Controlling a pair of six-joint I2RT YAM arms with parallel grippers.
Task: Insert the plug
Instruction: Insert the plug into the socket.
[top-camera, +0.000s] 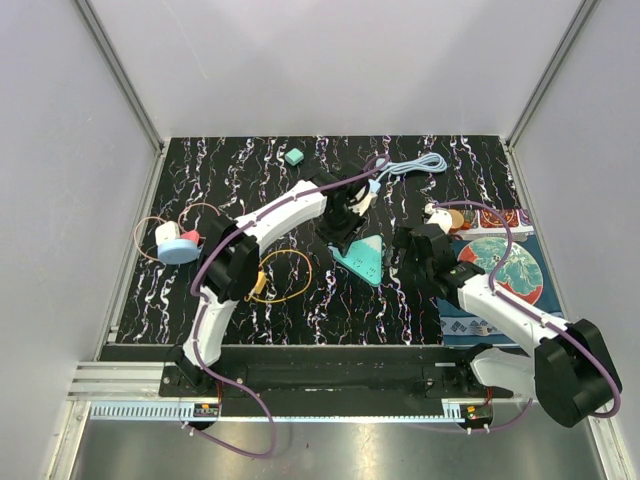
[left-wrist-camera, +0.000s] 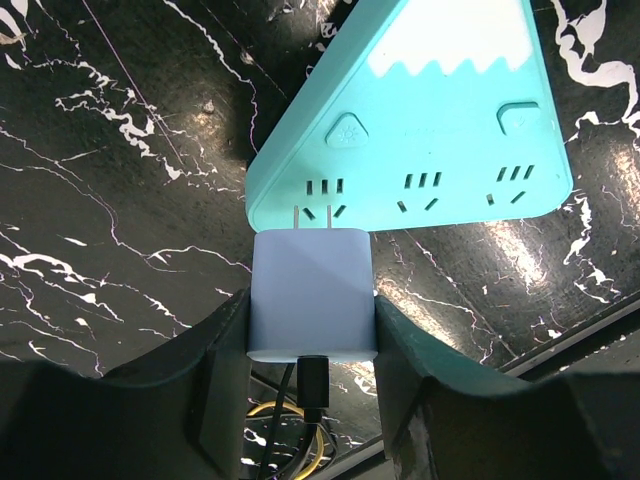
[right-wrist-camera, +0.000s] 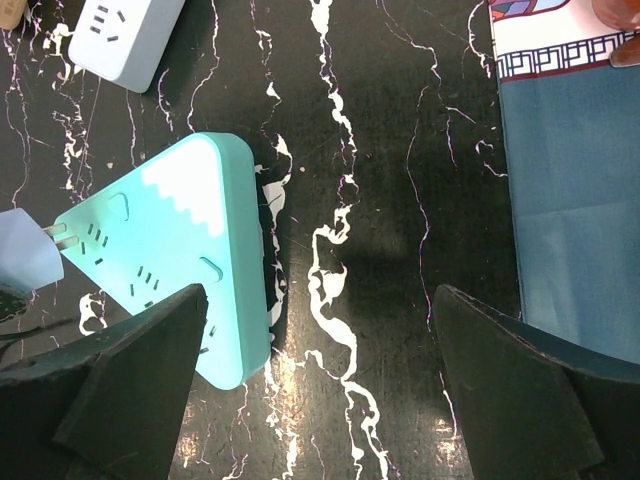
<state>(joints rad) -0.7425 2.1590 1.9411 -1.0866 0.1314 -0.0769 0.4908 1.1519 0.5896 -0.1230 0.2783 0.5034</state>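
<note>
Left gripper (left-wrist-camera: 312, 315): closed on the plug (left-wrist-camera: 312, 295), one finger pressed on each side of its pale blue body. A black connector (left-wrist-camera: 312, 380) enters the rear of the plug, between the fingers.

Plug position: at the left end of the teal strip's (left-wrist-camera: 450, 110) socket face, in line with the leftmost socket. Both prongs (left-wrist-camera: 297, 215) are exposed between plug body and strip, so the plug is not seated. The prong tips reach the slots; whether they have entered cannot be told. The right wrist view confirms a bare prong between plug (right-wrist-camera: 22, 255) and strip (right-wrist-camera: 170, 260).

Right gripper (right-wrist-camera: 320, 295): jaws wide apart, holding nothing, hanging over the black marbled table (right-wrist-camera: 380, 180) just right of the strip. In the top view it sits beside the strip's right edge.

Also noted: a white strip (right-wrist-camera: 125, 35) beyond the teal one and a blue mat (right-wrist-camera: 580, 200) to the right.
</note>
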